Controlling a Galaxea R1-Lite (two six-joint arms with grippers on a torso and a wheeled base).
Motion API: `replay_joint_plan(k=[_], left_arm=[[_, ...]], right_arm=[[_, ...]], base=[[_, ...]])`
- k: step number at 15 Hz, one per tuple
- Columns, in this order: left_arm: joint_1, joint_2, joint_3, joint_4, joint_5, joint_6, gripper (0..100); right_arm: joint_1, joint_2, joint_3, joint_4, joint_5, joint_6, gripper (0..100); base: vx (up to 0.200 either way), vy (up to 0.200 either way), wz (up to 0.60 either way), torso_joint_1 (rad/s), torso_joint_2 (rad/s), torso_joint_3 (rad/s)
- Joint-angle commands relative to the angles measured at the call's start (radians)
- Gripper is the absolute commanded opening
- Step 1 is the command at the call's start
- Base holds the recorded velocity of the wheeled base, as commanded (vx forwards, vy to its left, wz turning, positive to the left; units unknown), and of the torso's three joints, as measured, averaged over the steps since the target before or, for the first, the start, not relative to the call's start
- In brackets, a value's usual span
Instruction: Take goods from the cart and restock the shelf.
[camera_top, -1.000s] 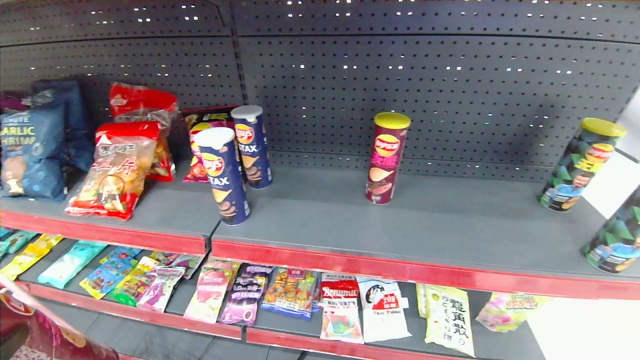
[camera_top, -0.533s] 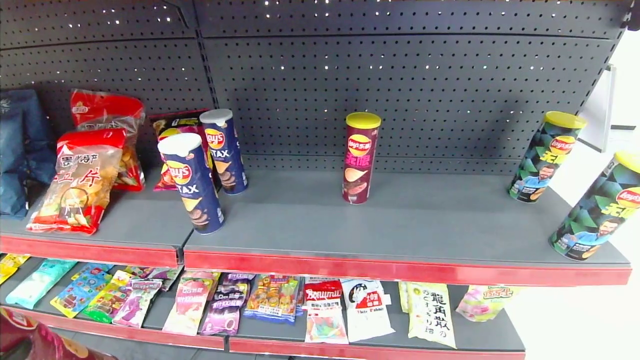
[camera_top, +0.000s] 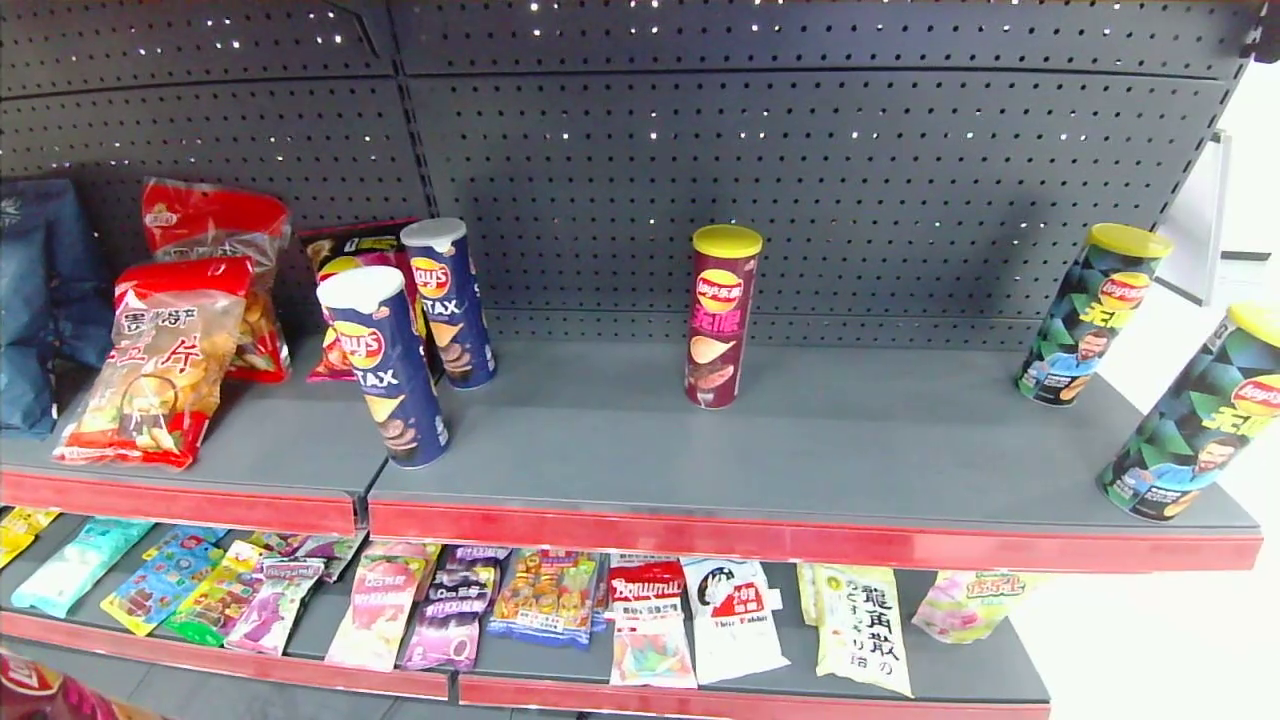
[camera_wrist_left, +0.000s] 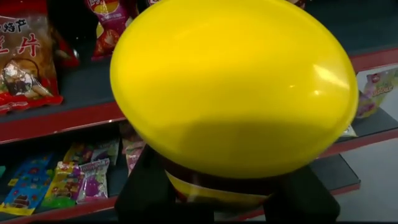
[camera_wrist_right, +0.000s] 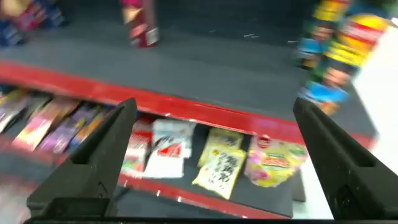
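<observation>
Across the upper part of the head view, the dark grey perforated back panel (camera_top: 800, 180) looks like matt painted metal. Below it, the flat grey shelf board (camera_top: 850, 450) is matt and smooth, and its red front strip (camera_top: 800, 540) is glossy. At middle left, the red-and-clear crinkled plastic snack bag (camera_top: 160, 360) shines. The yellow-lidded can (camera_wrist_left: 230, 81) has a smooth, glossy plastic lid.

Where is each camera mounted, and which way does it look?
Head view: on the head, looking forward and down at the shelf and maroon can.
Left wrist view: on that wrist, looking along the left gripper, shut on a yellow-lidded can.
Right wrist view: on that wrist, past the open right gripper toward the shelf.
Shared: head and right wrist both show the maroon can.
</observation>
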Motion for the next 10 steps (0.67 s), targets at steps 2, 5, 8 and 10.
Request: replay_joint_plan(k=[2,5,8,10], left_arm=[[0.001,-0.004,0.009,0.002,0.005,-0.004,0],[0.001,-0.004,0.010,0.005,0.008,-0.004,0],[0.002,-0.004,0.015,0.005,0.013,-0.004,0],[0.002,-0.011,0.024,0.009,0.036,-0.004,0]], right_arm=[[0.348,0.604,-0.167,-0.171,0.094,-0.081,100],[0.375,0.986,-0.267,-0.470,0.094,-0.067,100],[0.369,1.161,-0.351,-0.579,0.094,-0.043,100],[0.369,1.296,-0.482,-0.608,0.094,-0.018,100]], base=[[0.000,0.000,0.00,0.000,0.00,0.000],[0.000,0.000,0.00,0.000,0.00,0.000],[0.000,0.000,0.00,0.000,0.00,0.000],[0.000,0.000,0.00,0.000,0.00,0.000]])
